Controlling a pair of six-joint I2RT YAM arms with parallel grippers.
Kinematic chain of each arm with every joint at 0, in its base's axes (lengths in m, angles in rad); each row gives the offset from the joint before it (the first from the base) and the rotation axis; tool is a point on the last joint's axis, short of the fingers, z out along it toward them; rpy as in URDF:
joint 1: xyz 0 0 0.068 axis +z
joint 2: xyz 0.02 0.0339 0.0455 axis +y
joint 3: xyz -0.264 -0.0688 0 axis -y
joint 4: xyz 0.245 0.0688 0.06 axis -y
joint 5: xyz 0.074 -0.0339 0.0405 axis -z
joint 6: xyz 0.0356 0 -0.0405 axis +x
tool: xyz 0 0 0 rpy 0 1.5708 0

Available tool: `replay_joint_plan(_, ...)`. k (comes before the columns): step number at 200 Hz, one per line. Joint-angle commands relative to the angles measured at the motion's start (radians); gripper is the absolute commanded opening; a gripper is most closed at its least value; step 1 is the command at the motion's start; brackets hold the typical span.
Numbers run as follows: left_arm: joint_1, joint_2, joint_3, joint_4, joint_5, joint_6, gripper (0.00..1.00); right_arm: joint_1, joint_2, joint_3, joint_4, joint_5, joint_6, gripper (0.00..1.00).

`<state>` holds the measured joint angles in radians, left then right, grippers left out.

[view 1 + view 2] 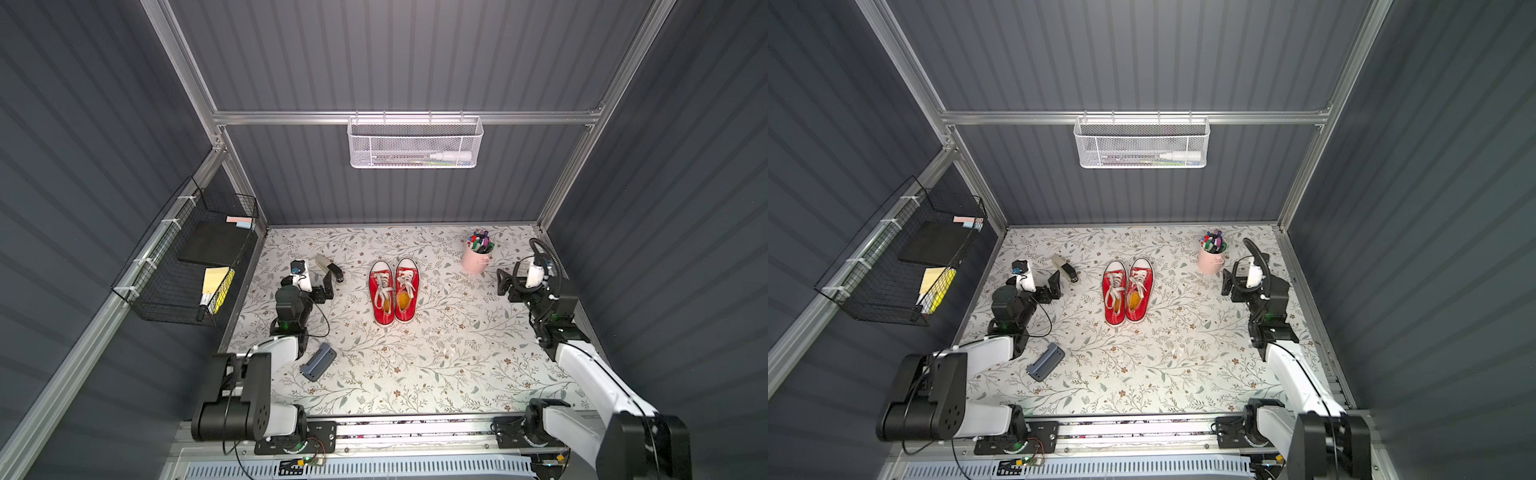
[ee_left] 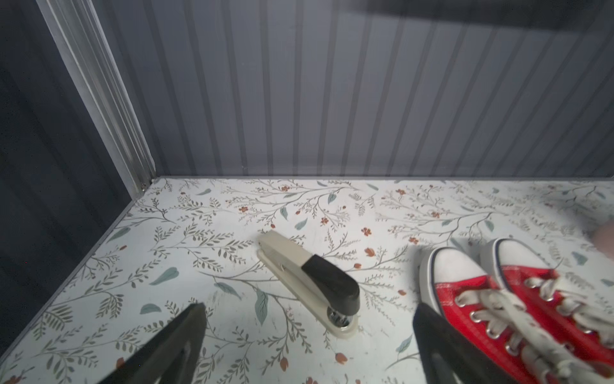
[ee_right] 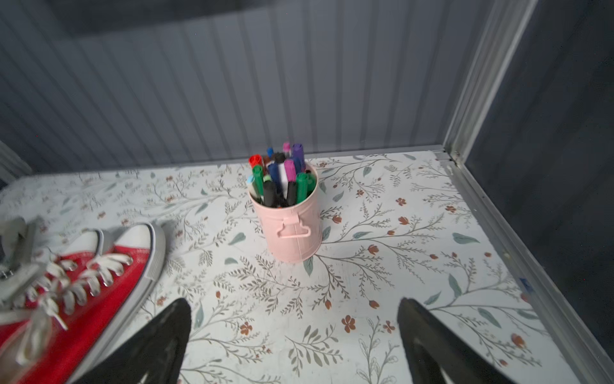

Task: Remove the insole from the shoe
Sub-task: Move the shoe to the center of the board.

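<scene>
Only the top views look down into the red sneakers (image 1: 382,291): a yellow insole (image 1: 404,300) lies inside each, mid-counter (image 1: 436,353). The wrist views catch just toe caps and laces. The pair's long axis runs away from the robot, toes toward the back wall. The left tool (image 1: 327,289) and right tool (image 3: 294,306) gape wide, holding nothing.

Stapler (image 2: 309,282) nr red shoes (image 2: 465,292), claw (image 2: 309,311) spread
</scene>
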<state>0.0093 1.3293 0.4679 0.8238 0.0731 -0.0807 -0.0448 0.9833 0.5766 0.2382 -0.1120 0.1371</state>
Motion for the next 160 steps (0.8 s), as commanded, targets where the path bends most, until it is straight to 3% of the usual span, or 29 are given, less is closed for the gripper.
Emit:
replay_joint_plan(1, -0.004, -0.057, 0.085, -0.246, -0.009, -0.064, 1.00, -0.006, -0.051, 0.064, -0.375, 0.080, 0.192, 0.99)
replay_joint_plan(18, -0.007, -0.084, 0.146, -0.382, 0.054, -0.124, 1.00, -0.006, -0.047, 0.089, -0.428, -0.093, 0.238, 0.99)
replay_joint_plan(31, -0.023, -0.105, 0.177, -0.472, 0.080, -0.178, 1.00, 0.020, -0.033, 0.106, -0.492, -0.141, 0.349, 0.99)
replay_joint_plan(46, -0.070, -0.142, 0.188, -0.554, 0.063, -0.237, 1.00, 0.097, -0.030, 0.119, -0.556, -0.125, 0.409, 0.99)
replay_joint_plan(58, -0.129, -0.172, 0.189, -0.618, 0.033, -0.278, 1.00, 0.238, -0.038, 0.132, -0.607, -0.026, 0.408, 0.98)
replay_joint_plan(76, -0.222, -0.219, 0.171, -0.707, -0.031, -0.356, 0.99, 0.389, -0.015, 0.154, -0.620, 0.004, 0.383, 0.96)
replay_joint_plan(113, -0.280, -0.308, 0.069, -0.794, -0.055, -0.579, 0.99, 0.580, 0.248, 0.347, -0.775, 0.007, 0.453, 0.90)
replay_joint_plan(160, -0.292, -0.334, 0.073, -0.858, -0.070, -0.581, 0.99, 0.668, 0.631, 0.639, -0.805, -0.072, 0.446, 0.78)
